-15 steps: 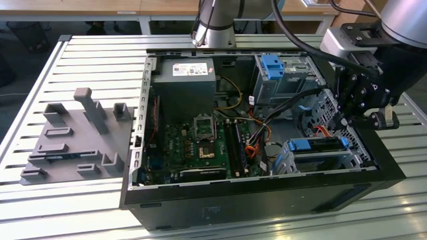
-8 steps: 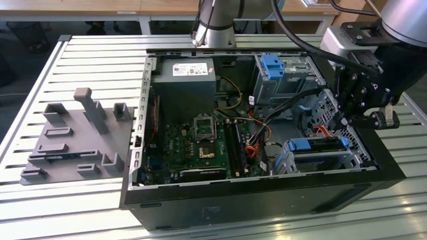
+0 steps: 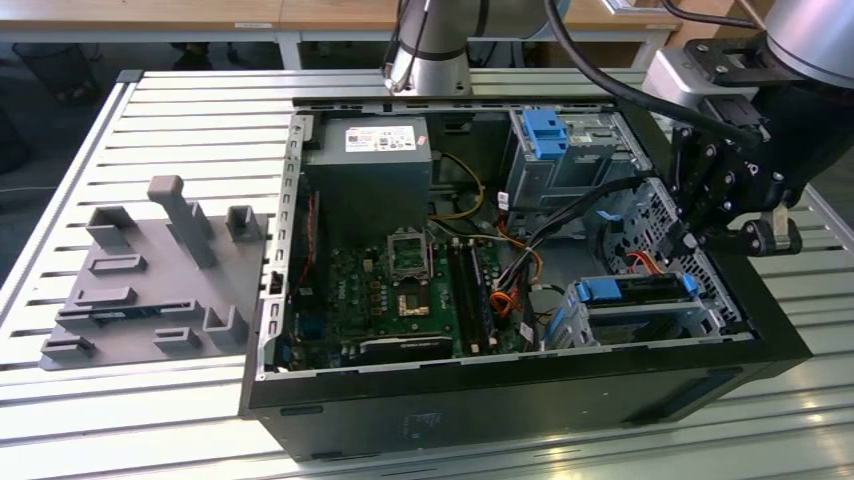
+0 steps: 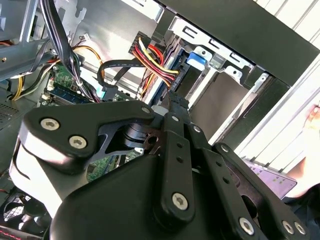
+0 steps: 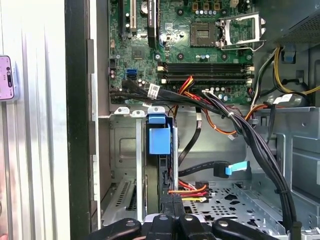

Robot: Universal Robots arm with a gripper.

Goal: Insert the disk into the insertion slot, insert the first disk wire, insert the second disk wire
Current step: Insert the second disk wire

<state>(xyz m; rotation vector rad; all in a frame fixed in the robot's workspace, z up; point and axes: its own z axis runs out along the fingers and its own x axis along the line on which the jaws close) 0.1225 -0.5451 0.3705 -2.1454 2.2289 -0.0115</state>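
Note:
The disk (image 3: 634,290), silver in a bright blue carrier, sits in the insertion slot (image 3: 667,322), the low perforated silver cage at the case's front corner on the exterior view's right. In the first wrist view the carrier's blue tab (image 5: 160,137) stands between the cage walls (image 5: 125,165). My gripper (image 3: 687,240) hangs just above the disk's end. In both wrist views its fingers are closed near the black connector of a red, yellow and black disk wire (image 5: 189,190) beside the disk's end. The same wire bundle (image 4: 155,57) runs to the disk's end. A black disk wire with a blue plug (image 5: 234,170) lies loose nearby.
The open case holds a green motherboard (image 3: 400,280), a grey power supply (image 3: 367,170) and a taller grey cage with a blue tab (image 3: 547,135). Cable bundles (image 5: 250,135) cross above the slot. A grey fixture plate (image 3: 147,280) lies on the slatted table at the exterior view's left.

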